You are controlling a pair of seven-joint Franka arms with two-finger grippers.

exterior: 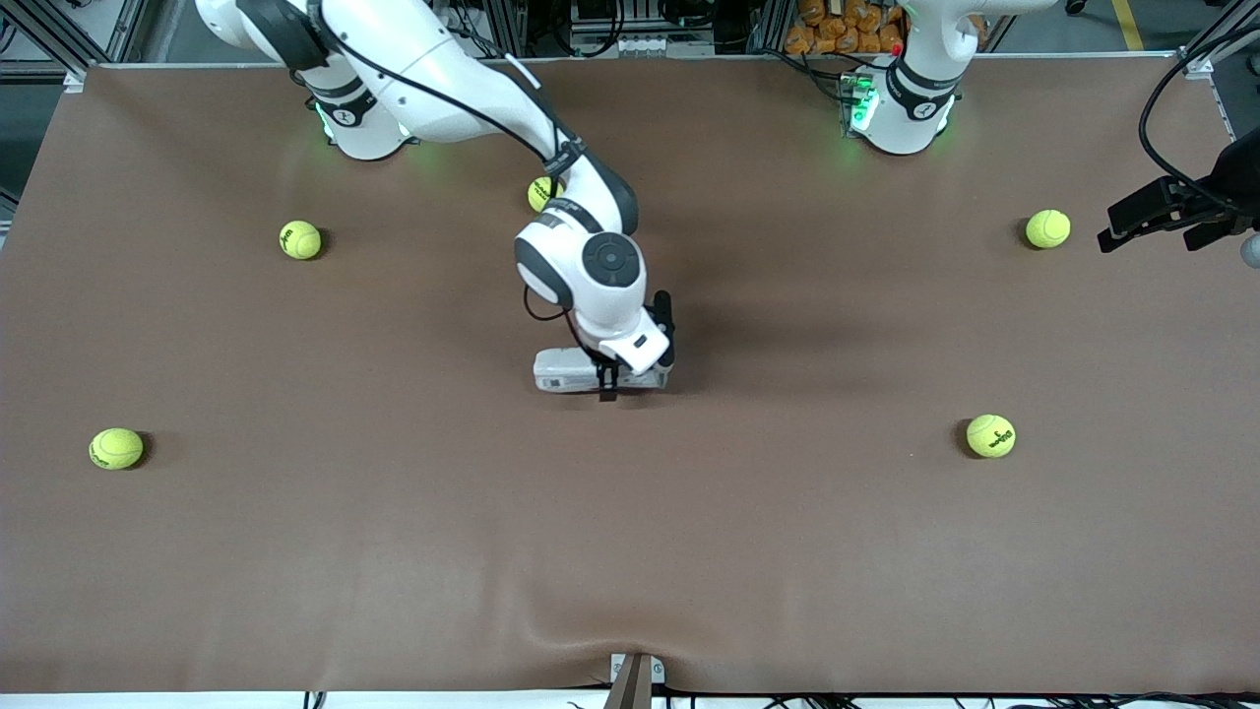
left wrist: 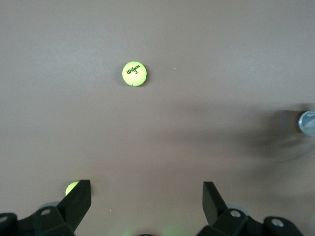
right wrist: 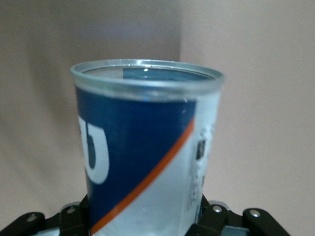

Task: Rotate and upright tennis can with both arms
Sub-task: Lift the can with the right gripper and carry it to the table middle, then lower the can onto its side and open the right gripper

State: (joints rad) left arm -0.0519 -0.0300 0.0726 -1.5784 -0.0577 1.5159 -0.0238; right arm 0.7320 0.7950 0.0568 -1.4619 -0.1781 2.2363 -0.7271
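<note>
The tennis can (exterior: 566, 371) lies on its side near the middle of the table, white with a navy label. My right gripper (exterior: 607, 382) reaches down onto it from above and is opening around the tennis can. In the right wrist view the can (right wrist: 147, 147) fills the space between the black fingers (right wrist: 74, 219), and its silver rim points toward the camera. My left gripper (exterior: 1147, 212) hangs open and waits over the left arm's end of the table. Its two fingers stand wide apart over bare table, with nothing between them, in the left wrist view (left wrist: 146, 206).
Several yellow-green tennis balls lie scattered on the brown table: one (exterior: 300, 239) toward the right arm's end, one (exterior: 541, 193) partly under the right arm, one (exterior: 1047, 228) by the left gripper, one (exterior: 990, 435) nearer the camera. A ball (left wrist: 134, 73) shows in the left wrist view.
</note>
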